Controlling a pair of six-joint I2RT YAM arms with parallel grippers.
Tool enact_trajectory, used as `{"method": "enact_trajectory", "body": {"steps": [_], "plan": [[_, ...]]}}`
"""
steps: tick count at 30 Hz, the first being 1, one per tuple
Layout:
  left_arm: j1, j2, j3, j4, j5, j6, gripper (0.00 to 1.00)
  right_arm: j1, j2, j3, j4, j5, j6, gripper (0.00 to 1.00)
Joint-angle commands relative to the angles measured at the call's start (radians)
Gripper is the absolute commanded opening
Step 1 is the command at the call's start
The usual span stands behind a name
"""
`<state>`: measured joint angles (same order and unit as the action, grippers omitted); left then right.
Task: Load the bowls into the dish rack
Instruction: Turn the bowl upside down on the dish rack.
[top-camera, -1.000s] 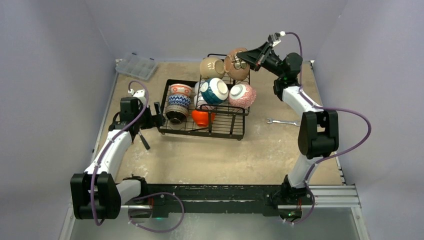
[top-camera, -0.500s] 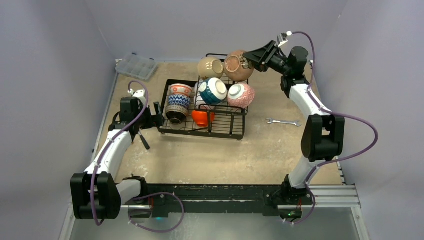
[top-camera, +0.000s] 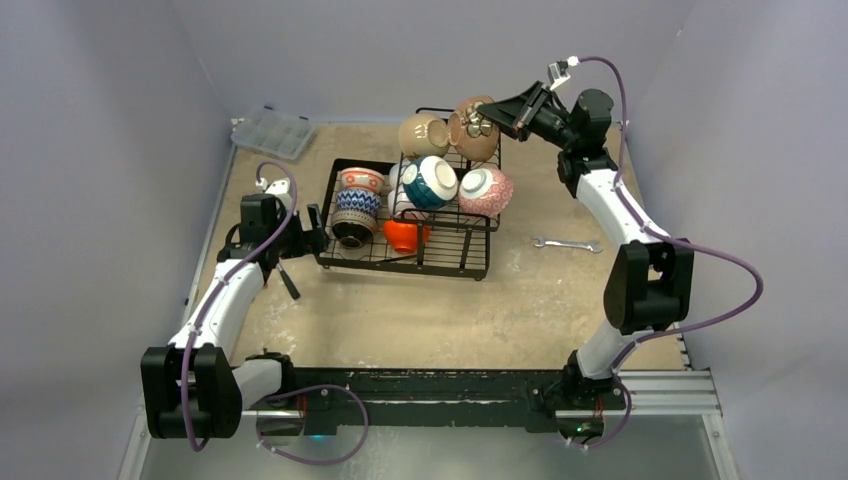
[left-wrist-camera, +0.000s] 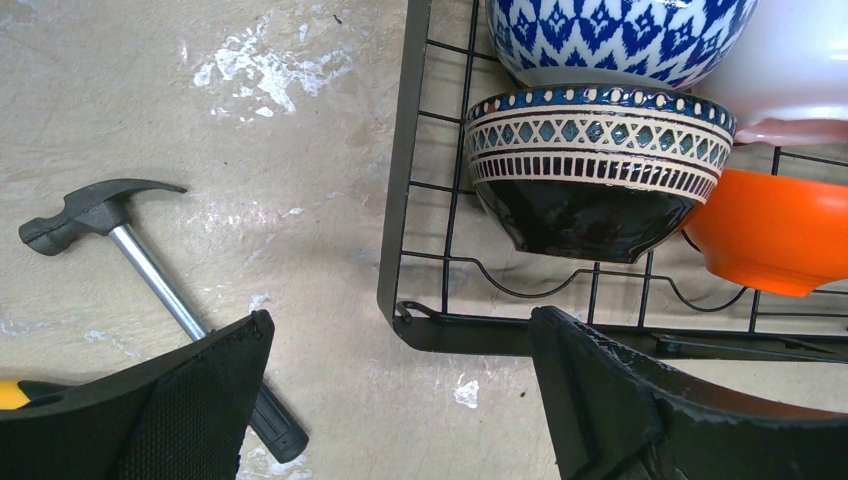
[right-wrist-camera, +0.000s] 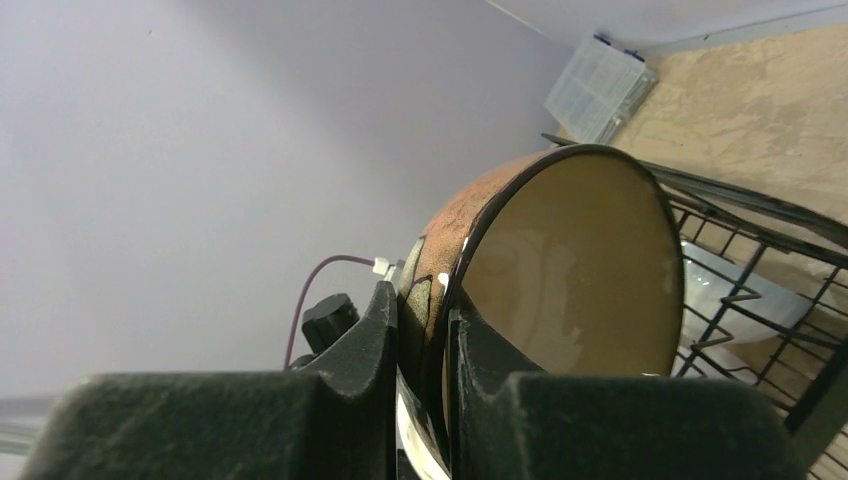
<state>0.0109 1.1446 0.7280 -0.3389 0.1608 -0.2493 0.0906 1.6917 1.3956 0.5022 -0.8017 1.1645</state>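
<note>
The right gripper (top-camera: 497, 112) is up at the far right corner of the black wire dish rack (top-camera: 452, 266). It is pinched narrow on the rim of a rust-brown glazed ceramic bowl (top-camera: 474, 130). In the wrist view its fingers (right-wrist-camera: 372, 345) sit either side of the dark rim, with the bowl's cream inside facing the camera. The bowl is tipped on its side over the raised basket tier, just beside a tan bowl (top-camera: 423, 134); whether it rests on the wire, I cannot tell.

In front of those two on the tier are a teal-and-white bowl (top-camera: 430, 182) and a pink-red floral bowl (top-camera: 484, 190), both tilted. An orange bowl (top-camera: 405, 236) sits below the tier. In the slotted base on the left stands a blue-and-white bowl (left-wrist-camera: 610, 40), with a banded bowl (left-wrist-camera: 598, 170) with a black foot nearest the front.

The left gripper (left-wrist-camera: 400, 325) hangs low at the rack's near left corner, jaws spread wide, holding nothing. A black-headed hammer (left-wrist-camera: 150, 270) lies on the beige desk (left-wrist-camera: 250, 130) just to its left. A silver wrench (top-camera: 565, 243) lies right of the rack, and a clear plastic compartment box (top-camera: 272, 132) sits at the far left.
</note>
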Motion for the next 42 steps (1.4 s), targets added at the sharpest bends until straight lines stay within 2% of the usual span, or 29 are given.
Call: {"method": "enact_trajectory", "body": {"steps": [1, 7, 12, 30, 33, 37, 42], "plan": [[-0.003, 0.002, 0.024, 0.013, 0.0, 0.013, 0.97, -0.028, -0.03, -0.031, -0.017, 0.014, -0.062, 0.09], [-0.003, 0.006, 0.026, 0.015, 0.004, 0.013, 0.96, -0.027, -0.074, -0.12, 0.078, 0.061, 0.029, 0.0], [-0.003, 0.006, 0.025, 0.015, 0.007, 0.013, 0.96, -0.028, -0.11, -0.202, 0.144, 0.087, 0.103, 0.0], [-0.003, 0.006, 0.025, 0.015, 0.006, 0.012, 0.95, -0.028, -0.179, -0.369, 0.154, 0.123, 0.136, 0.0], [-0.003, 0.006, 0.026, 0.015, 0.005, 0.012, 0.95, -0.028, -0.191, -0.388, 0.135, 0.126, 0.123, 0.06], [-0.003, 0.005, 0.026, 0.015, 0.003, 0.012, 0.95, -0.027, -0.208, -0.399, 0.095, 0.132, 0.092, 0.29], [-0.003, 0.003, 0.025, 0.015, 0.003, 0.011, 0.95, -0.028, -0.228, -0.384, 0.027, 0.147, 0.045, 0.44]]}}
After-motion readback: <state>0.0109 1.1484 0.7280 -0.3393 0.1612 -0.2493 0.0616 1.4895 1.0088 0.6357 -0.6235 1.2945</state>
